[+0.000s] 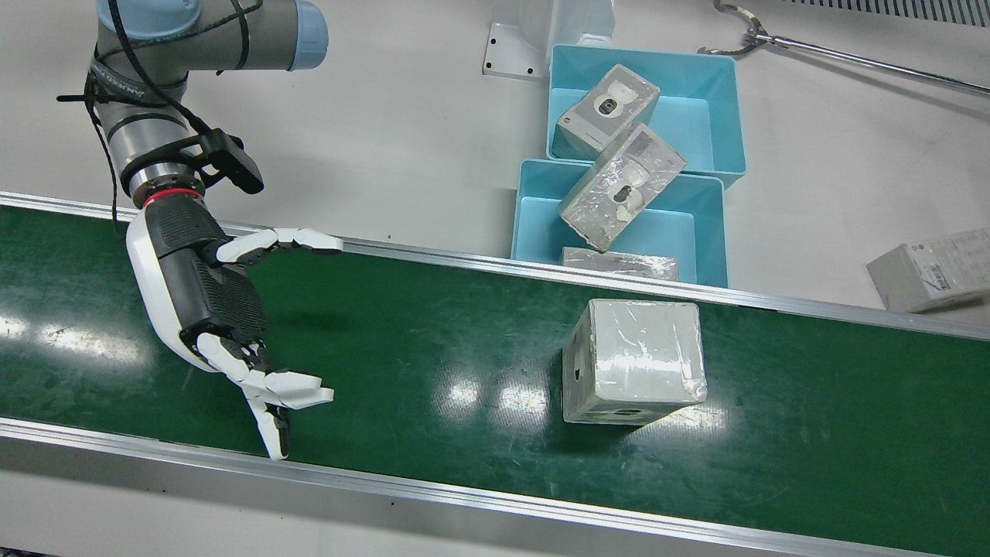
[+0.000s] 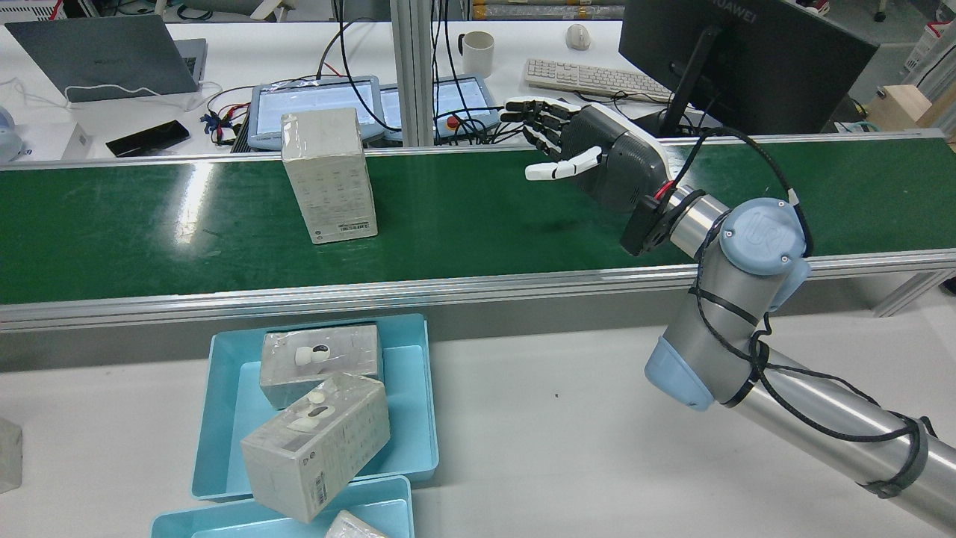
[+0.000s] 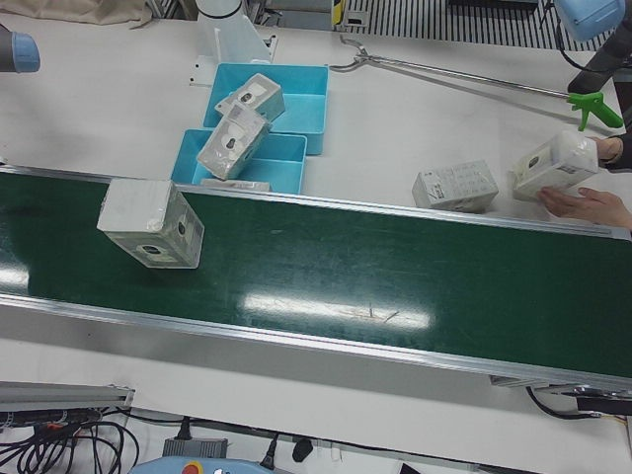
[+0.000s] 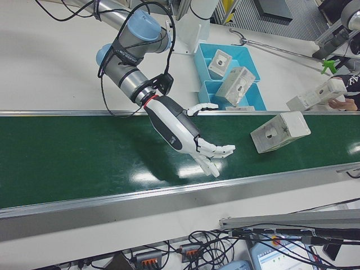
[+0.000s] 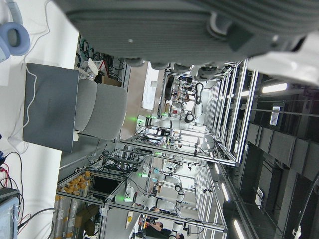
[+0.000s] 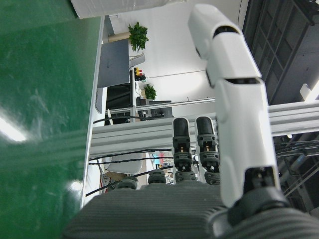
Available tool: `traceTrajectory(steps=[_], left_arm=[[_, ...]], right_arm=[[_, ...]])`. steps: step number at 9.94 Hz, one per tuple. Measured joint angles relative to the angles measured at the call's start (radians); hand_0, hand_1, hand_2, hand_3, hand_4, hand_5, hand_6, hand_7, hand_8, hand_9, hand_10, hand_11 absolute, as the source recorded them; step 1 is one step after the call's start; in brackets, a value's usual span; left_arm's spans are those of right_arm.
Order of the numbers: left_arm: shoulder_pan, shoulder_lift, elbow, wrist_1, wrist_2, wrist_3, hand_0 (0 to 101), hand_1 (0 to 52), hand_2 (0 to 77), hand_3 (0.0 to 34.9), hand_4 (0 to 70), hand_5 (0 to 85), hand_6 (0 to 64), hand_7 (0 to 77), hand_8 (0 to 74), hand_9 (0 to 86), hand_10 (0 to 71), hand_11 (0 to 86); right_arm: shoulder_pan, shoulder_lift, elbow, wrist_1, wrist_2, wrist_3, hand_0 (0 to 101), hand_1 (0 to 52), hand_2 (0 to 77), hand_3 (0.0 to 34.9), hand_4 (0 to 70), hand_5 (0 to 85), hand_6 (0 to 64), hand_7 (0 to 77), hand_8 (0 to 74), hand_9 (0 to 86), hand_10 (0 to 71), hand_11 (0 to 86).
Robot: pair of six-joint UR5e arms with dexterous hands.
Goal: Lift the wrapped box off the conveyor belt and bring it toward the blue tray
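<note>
The wrapped box (image 1: 634, 360) stands on the green conveyor belt (image 1: 433, 340), in front of the two blue trays (image 1: 715, 93). It also shows in the rear view (image 2: 328, 175), the left-front view (image 3: 150, 225) and the right-front view (image 4: 280, 131). My right hand (image 1: 224, 309) is open and empty above the belt, fingers spread toward the box, a clear gap away from it. The hand also shows in the rear view (image 2: 590, 149) and the right-front view (image 4: 185, 135). My left hand (image 5: 199, 25) shows only as a dark palm edge in its own view.
The near tray (image 1: 534, 224) and far tray hold several wrapped boxes; one box (image 1: 623, 186) leans across both. A loose box (image 1: 932, 271) and a long grabber tool (image 1: 851, 58) lie on the white table. A person's hand holds another box (image 3: 555, 166) at the table's far end.
</note>
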Motion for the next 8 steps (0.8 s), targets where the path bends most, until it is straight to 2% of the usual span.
traceTrajectory(steps=[2,3,4,6,7,8], left_arm=[[0.0,0.0,0.0,0.0,0.0,0.0,0,0.0,1.1,0.0,0.0,1.1,0.0,0.5,0.5,0.5,0.0,0.5],[0.0,0.0,0.0,0.0,0.0,0.0,0,0.0,1.1,0.0,0.0,1.1,0.0,0.5,0.5,0.5,0.5,0.5],[0.0,0.0,0.0,0.0,0.0,0.0,0,0.0,0.5,0.0,0.0,1.1,0.0,0.5,0.5,0.5,0.5,0.0],[0.0,0.0,0.0,0.0,0.0,0.0,0,0.0,0.5,0.0,0.0,1.1,0.0,0.5,0.5,0.5,0.0,0.5],[0.0,0.0,0.0,0.0,0.0,0.0,0,0.0,1.1,0.0,0.0,1.1,0.0,0.5,0.5,0.0,0.5,0.0],[0.0,0.0,0.0,0.0,0.0,0.0,0,0.0,1.1,0.0,0.0,1.1,0.0,0.5,0.5,0.0,0.5,0.5]], right_arm=[[-0.029,0.0,-0.008,-0.001,0.023,-0.006,52,20.2,20.7,5.7,18.5,21.3,8.2,24.0,0.5,3.8,0.0,1.6],[-0.024,0.0,-0.005,-0.012,0.027,-0.006,52,20.2,20.7,5.7,18.5,21.3,8.2,24.0,0.5,3.8,0.0,1.6],[-0.011,0.0,0.007,-0.049,0.029,-0.007,52,20.2,20.7,6.5,18.5,21.3,7.6,24.0,0.5,3.8,0.0,1.6],[0.008,0.004,0.035,-0.144,0.03,-0.007,52,20.2,19.1,5.8,19.6,21.3,8.2,24.0,0.5,3.8,0.0,1.6],[0.013,0.006,0.042,-0.171,0.031,-0.007,52,19.6,15.3,5.9,16.9,21.3,5.5,21.8,0.5,3.8,0.0,1.6],[0.016,0.008,0.045,-0.183,0.032,-0.006,52,19.6,15.3,5.9,16.9,21.3,5.5,21.8,0.5,2.7,0.0,1.6]])
